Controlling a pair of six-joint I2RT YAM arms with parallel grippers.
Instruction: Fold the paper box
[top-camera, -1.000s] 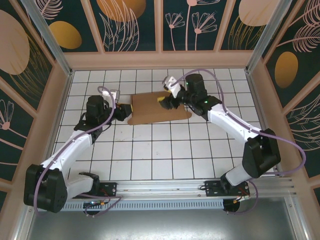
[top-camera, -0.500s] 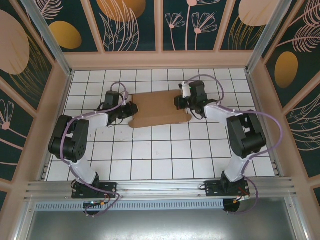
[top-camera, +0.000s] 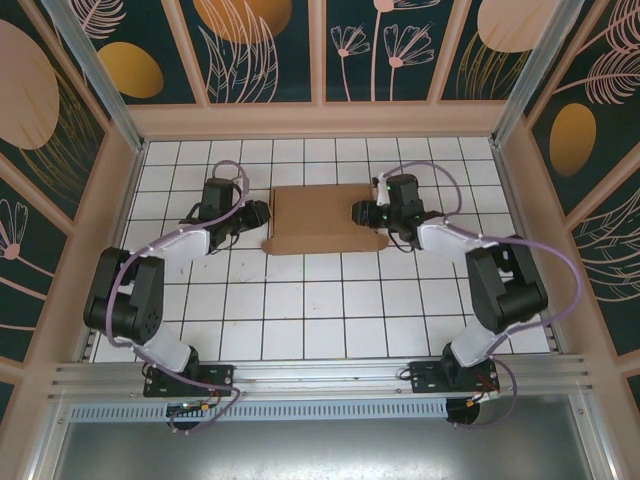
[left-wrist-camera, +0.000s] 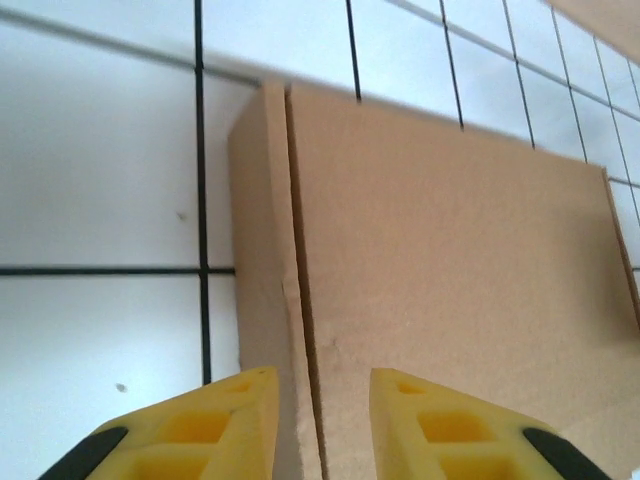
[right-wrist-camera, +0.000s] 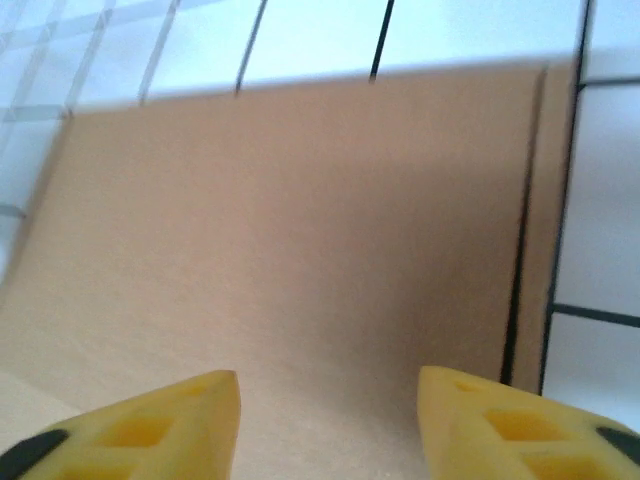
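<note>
Box: the paper box (top-camera: 320, 220) lies flat on the tabletop (top-camera: 300, 300), far middle, between your arms.
Left: the left gripper (left-wrist-camera: 322, 425) has its fingers apart, straddling the slit (left-wrist-camera: 298, 300) beside the narrow side flap (left-wrist-camera: 258, 250), and holds nothing.
Right: the right gripper (right-wrist-camera: 328, 425) has its fingers apart over the main panel (right-wrist-camera: 300, 230), and holds nothing.
Risk: if you push one end alone, the sheet may slide or twist. A finger could catch the slit and miss the flap.

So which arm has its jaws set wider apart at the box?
The right gripper: its jaws stand well apart over the paper box's main panel, while the left gripper's sit closer, straddling the side-flap seam.
</note>
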